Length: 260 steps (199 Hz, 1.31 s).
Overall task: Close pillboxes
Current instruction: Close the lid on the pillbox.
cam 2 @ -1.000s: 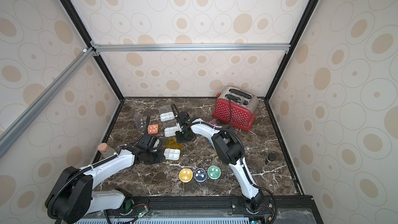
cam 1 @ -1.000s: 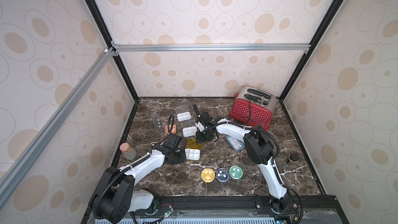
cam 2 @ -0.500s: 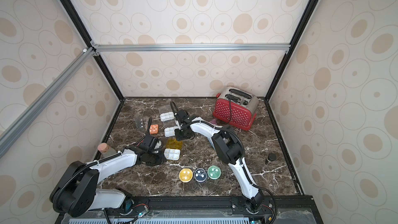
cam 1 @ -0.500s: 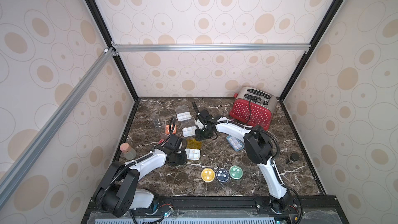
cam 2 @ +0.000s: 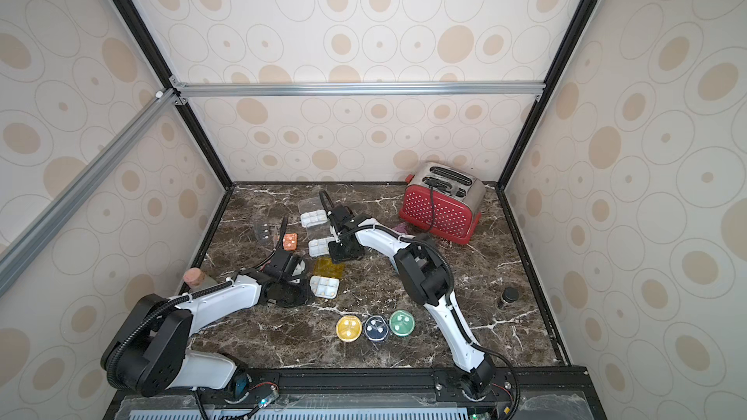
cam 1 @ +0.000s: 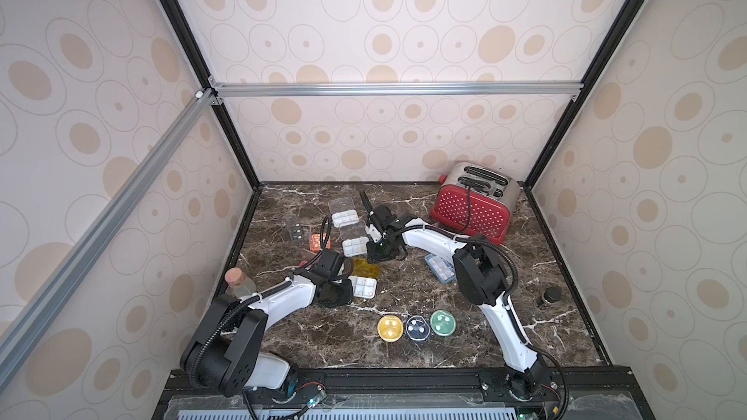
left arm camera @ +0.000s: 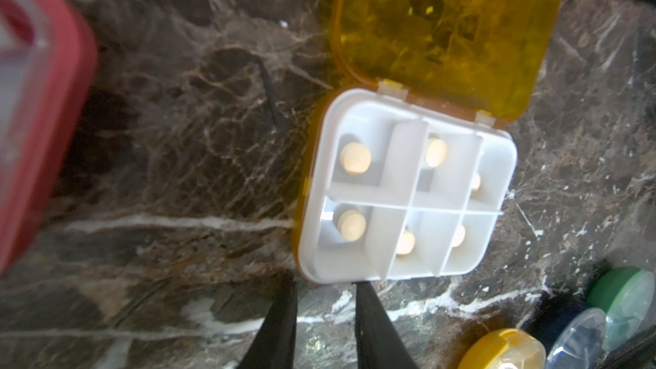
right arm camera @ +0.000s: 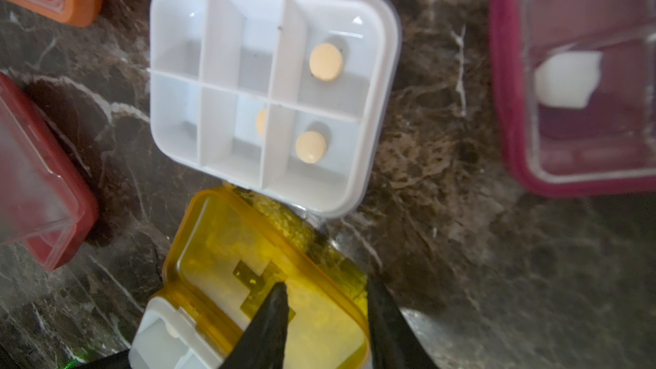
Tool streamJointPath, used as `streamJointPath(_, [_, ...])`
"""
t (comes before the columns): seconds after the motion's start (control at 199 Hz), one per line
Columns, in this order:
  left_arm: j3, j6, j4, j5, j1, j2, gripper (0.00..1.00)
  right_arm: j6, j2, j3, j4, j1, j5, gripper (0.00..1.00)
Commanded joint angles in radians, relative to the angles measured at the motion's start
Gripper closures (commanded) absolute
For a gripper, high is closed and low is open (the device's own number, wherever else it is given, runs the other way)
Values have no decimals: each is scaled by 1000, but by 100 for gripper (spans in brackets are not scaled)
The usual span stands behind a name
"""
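Amber-tinted and see-through, the hinged lid (left arm camera: 443, 37) of a square white plastic pillbox (left arm camera: 404, 189) lies folded flat open on the dark marble tabletop (cam 1: 525, 337). Each of the box's six compartments holds a pale round tablet. The left end effector (left arm camera: 324, 299) sits just beside that box's edge opposite the hinge, its fingers a narrow gap apart with nothing between them. The right end effector (right arm camera: 328, 289) hangs over the lid's free edge, half spread: one finger (right arm camera: 273, 314) is above the lid's inside and the other is just past its rim. Whether either touches the lid cannot be told. Just beyond the lid lies a rectangular white pillbox with a clear lid (right arm camera: 266, 94), also open. Toward the robot's bases from the amber-lidded box, well apart from it, a round yellow pillbox (cam 1: 390, 327), a round navy pillbox (cam 1: 417, 328) and a round green pillbox (cam 1: 443, 322) sit in a row, lids down.
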Motion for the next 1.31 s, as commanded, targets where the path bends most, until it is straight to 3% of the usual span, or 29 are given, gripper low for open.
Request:
streamJointPath(0.0, [-13,-4,-32,-48,6,48,71,-16,-23,-22,-33,7,-52,61])
streamJointPath(0.944, [-3,-7,12,-17,6,61,72,-55,-207,-136,-20,40,-188,65])
streamJointPath(1.301, [-41,-30,-26,-54,6,-53,71,-11,-293,-255,43,94,-194,64])
